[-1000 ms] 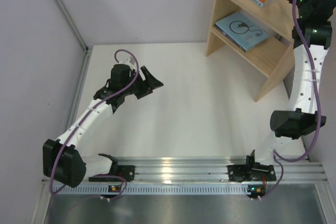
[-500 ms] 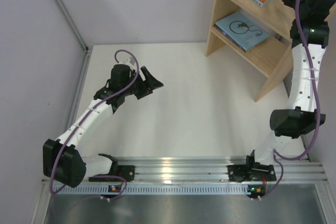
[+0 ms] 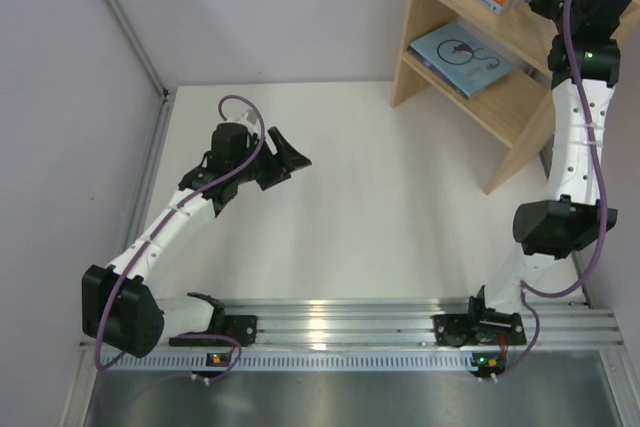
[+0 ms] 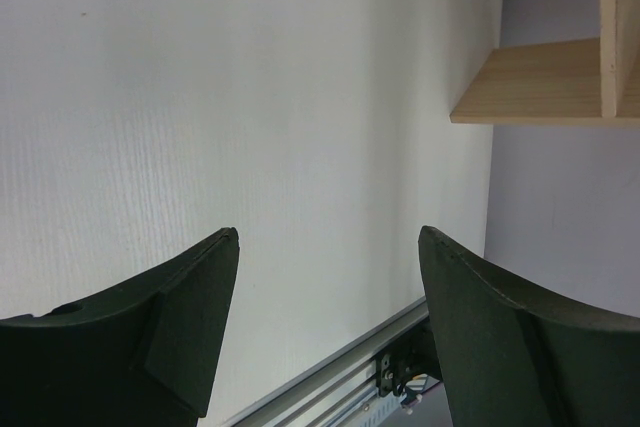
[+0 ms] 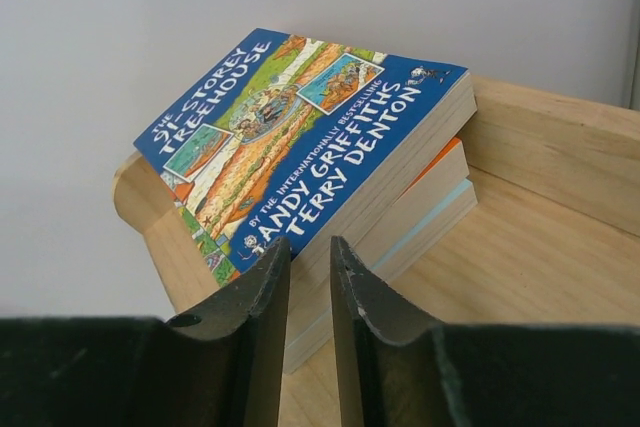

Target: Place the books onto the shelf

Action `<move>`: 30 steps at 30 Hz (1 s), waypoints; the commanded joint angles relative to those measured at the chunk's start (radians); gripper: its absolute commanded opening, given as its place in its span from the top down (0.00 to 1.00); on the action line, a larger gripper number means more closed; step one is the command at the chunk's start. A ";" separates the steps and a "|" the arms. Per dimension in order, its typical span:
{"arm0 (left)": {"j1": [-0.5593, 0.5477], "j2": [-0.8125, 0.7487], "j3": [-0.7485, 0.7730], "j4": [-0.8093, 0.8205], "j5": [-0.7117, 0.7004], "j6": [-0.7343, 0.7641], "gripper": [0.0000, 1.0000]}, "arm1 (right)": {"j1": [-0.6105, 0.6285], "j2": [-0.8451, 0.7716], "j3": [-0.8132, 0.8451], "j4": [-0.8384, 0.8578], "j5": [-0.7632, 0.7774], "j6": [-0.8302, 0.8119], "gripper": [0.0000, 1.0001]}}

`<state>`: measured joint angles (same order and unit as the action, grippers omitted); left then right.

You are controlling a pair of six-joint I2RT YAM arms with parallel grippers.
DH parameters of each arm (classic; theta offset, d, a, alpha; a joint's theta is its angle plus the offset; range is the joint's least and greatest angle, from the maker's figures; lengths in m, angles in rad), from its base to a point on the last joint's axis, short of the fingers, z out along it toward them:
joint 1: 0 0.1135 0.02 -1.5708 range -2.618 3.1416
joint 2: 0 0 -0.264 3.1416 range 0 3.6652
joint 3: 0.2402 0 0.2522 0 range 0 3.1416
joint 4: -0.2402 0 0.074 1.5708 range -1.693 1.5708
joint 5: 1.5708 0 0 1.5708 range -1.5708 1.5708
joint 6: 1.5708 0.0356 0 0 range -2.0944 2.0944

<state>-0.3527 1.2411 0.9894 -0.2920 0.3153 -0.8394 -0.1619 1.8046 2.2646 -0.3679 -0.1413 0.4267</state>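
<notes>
Changed since a second ago: right arm has leaned in toward the upper tier, and the right gripper (image 5: 310, 243) has drawn its jaws from a moderate spread to a narrow slit. They do not nip the near corner of the top book. Left gripper (image 4: 328, 233): unchanged, jaws wide and holding nothing, hanging over the table (image 3: 380, 207), likely parked out of the other arm's way. Shelf (image 3: 520, 112): wooden, two tiers, standing at the far right. Upper tier: a stack with the blue illustrated paperback (image 5: 300, 127) uppermost, the orange book (image 5: 447, 161) beneath it and a pale-edged one lower, lying flat behind the front edge and askew, probably because each was slid in from the side. Lower tier: light-blue book (image 3: 460, 55), flat, with a darker book beneath it. Judgement: task near its end; the stack could want squaring.
</notes>
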 commanded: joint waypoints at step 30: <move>-0.003 -0.040 -0.005 0.019 -0.009 -0.003 0.23 | 0.010 -0.039 -0.045 0.058 -0.076 0.110 0.85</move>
<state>-0.3527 1.2377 0.9871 -0.2932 0.3153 -0.8413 -0.1596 1.8000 2.2250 -0.3176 -0.1902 0.5270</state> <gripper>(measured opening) 0.768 0.154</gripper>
